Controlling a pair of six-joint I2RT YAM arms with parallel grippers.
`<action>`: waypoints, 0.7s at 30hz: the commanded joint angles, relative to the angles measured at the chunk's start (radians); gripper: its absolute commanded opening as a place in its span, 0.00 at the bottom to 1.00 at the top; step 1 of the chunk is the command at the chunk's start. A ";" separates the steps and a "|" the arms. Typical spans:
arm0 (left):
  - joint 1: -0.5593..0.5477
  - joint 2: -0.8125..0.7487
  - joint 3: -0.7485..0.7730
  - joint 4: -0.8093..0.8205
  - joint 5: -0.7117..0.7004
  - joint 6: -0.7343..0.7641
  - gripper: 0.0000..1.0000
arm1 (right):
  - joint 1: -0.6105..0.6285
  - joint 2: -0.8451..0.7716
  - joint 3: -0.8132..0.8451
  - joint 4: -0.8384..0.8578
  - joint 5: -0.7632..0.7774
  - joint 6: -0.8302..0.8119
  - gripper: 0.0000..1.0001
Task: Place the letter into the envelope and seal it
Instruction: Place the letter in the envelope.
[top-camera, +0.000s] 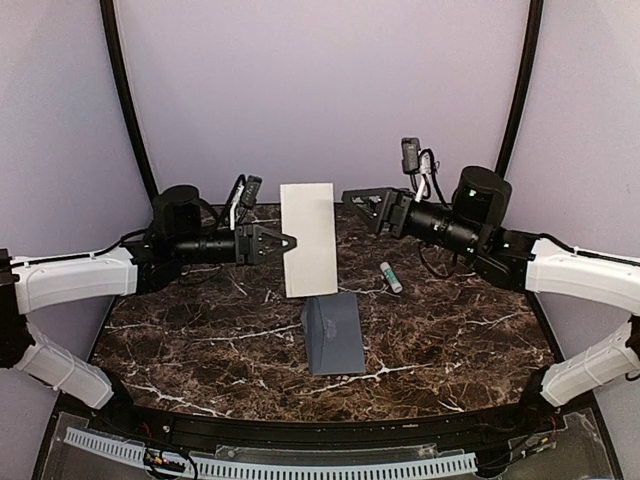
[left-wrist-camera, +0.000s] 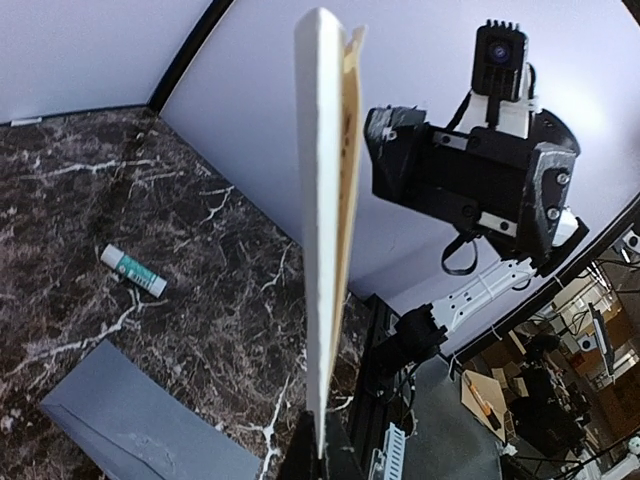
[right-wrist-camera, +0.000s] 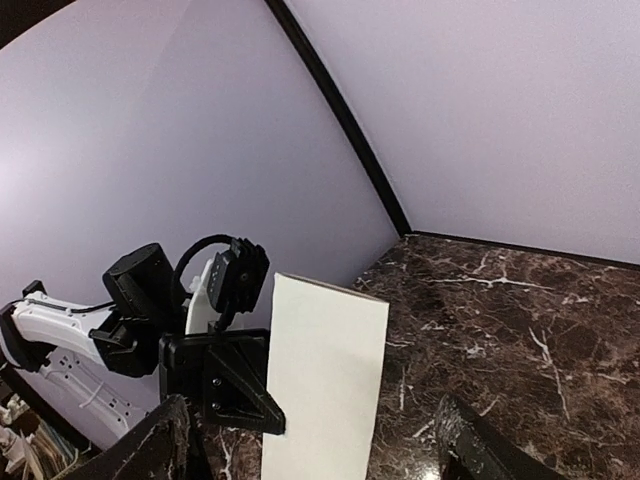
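I've got the left tool (top-camera: 288, 243) clamped on the edge of the cream rectangular paper letter (top-camera: 308, 240), upright above the dark marble counter (top-camera: 200, 340). The right tool (top-camera: 352, 199) hangs spread wide, clear of it. Only the left wrist cam shows the letter's two layers edge-on. The slate-grey paper envelope (top-camera: 333, 335) lies flat below.

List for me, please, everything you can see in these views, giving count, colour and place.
letter: one, cream-white, held upright above the middle of the table.
envelope: one, slate grey, flat on the table, nearer the arm bases than the letter.
small tube: one, white and green, lying on the table right of the letter.
table: one, dark brown marble with white veins.
left gripper: one, black, shut on the letter's left edge.
right gripper: one, black, open, beside the letter's upper right edge.
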 joint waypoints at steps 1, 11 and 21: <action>0.003 0.079 0.026 -0.184 0.026 -0.009 0.00 | -0.007 -0.020 -0.028 -0.230 0.232 0.005 0.81; -0.012 0.197 0.054 -0.284 0.041 -0.071 0.00 | 0.010 0.063 -0.077 -0.384 0.284 0.098 0.78; -0.020 0.278 0.066 -0.363 -0.004 -0.096 0.00 | 0.013 0.145 -0.147 -0.372 0.212 0.216 0.71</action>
